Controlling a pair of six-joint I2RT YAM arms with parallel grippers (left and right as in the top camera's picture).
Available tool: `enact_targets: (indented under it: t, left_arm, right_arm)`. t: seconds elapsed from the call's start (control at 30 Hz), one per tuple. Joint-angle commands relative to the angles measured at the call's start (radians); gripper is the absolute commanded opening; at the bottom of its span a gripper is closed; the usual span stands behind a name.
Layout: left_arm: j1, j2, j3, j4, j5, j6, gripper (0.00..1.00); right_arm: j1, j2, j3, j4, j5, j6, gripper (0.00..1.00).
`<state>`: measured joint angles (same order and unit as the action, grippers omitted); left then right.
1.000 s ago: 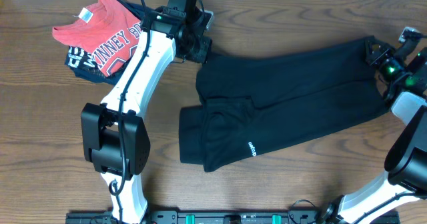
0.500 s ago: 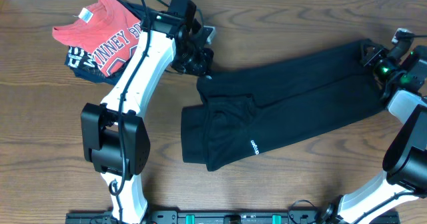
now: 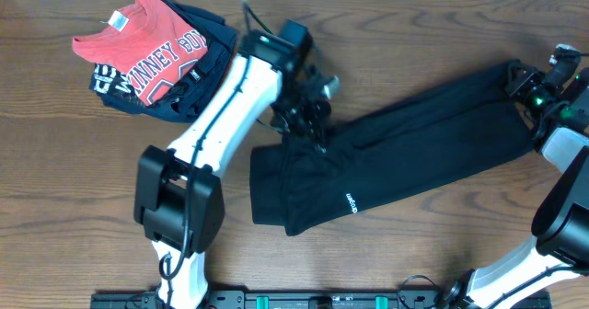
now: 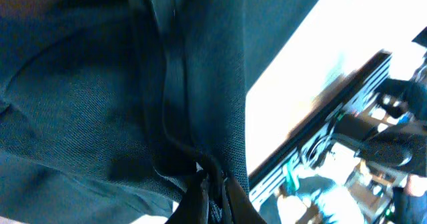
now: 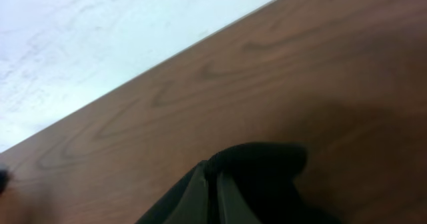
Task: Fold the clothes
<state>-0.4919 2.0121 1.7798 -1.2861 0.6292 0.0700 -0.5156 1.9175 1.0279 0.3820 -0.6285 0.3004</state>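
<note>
**Black shirt pinched at both ends**

At far left the red T-shirt (image 3: 147,47) lies on the navy garment (image 3: 110,81), apart from the work. The left hand (image 3: 313,116) is closed on a bunched edge of the black T-shirt (image 3: 414,153), which stretches across the bench (image 3: 74,180) to the right hand (image 3: 520,79), clamped on its far end. The fabric looks soft, light and limp, so it is probably best gripped at hems and corners.

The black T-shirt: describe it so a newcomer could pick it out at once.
On the wooden table, the black T-shirt stretches from centre to right edge, held by the left gripper and right gripper. Unlike the red T-shirt and navy garment piled far left, it is plain, with one small white logo.
</note>
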Motion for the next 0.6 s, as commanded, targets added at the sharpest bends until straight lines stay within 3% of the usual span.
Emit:
enact_targets:
  t: [0.0, 0.17, 0.57]
  left_arm:
    - [-0.038, -0.016, -0.051, -0.011, -0.081, -0.045, 0.06]
    - [-0.073, -0.016, -0.142, -0.01, -0.175, -0.095, 0.06]
    - [-0.082, -0.016, -0.3, 0.05, -0.166, -0.143, 0.06]
  right_arm:
    - [-0.017, -0.015, 0.012, -0.028, 0.019, -0.043, 0.01]
    - [-0.021, -0.015, 0.012, -0.121, 0.028, -0.121, 0.01]
    - [-0.094, -0.015, 0.012, -0.249, 0.127, -0.142, 0.01]
